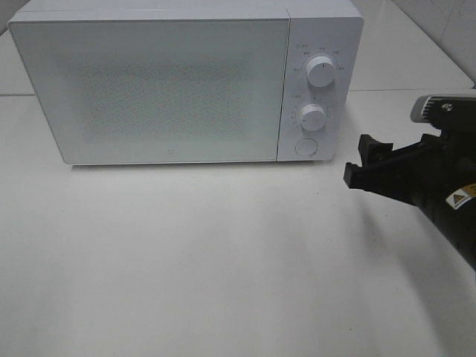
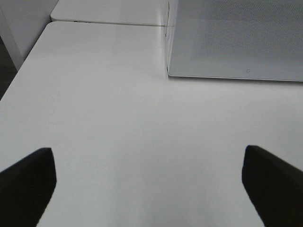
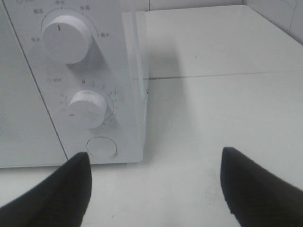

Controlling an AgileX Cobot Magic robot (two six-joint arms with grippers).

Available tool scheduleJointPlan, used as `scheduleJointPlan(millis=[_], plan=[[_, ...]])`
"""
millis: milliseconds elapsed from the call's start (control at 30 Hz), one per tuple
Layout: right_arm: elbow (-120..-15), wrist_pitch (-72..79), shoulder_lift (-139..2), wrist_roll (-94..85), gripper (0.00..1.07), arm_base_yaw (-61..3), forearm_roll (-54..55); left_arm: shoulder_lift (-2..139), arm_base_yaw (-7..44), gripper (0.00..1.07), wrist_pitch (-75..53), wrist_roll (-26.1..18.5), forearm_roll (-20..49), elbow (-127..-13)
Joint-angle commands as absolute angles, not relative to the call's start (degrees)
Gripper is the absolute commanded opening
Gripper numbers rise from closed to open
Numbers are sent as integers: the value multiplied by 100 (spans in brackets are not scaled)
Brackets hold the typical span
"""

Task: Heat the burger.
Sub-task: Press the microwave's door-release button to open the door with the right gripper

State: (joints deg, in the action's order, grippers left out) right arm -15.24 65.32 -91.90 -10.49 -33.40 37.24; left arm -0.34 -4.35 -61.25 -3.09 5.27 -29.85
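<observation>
White microwave (image 1: 149, 82), door closed, stands on the white table (image 1: 223, 260), with the right gripper (image 1: 357, 160) near its round button (image 1: 306, 146), jaws apart and empty, the left gripper (image 2: 147, 161) spread wide over bare tabletop, and the burger's position impossible to tell from any view.

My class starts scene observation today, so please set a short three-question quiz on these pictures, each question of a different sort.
1. True or false: the microwave door is open.
2. Which is nearest the right fingers? A) the upper knob B) the round button C) the door's far edge
3. Fill in: the left fingers are spread, empty, over the bare ____.
Key: 1 false; 2 B; 3 table.
</observation>
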Motion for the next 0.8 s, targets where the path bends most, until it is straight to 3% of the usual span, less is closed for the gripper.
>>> scheduleJointPlan(millis=[33,367,800], plan=[[-1730,6767,-9494,-1278,75,-3965,4418,-120,-441,100,-6136,-298,533,-2968],[-2441,6755,-10107,-1868,75,-4899,5225,-120,-441,100,-6136,-298,533,-2968],[-2653,6578,-10336,-1163,74,-5088,5397,-120,-441,100,-6136,-298,533,-2968]])
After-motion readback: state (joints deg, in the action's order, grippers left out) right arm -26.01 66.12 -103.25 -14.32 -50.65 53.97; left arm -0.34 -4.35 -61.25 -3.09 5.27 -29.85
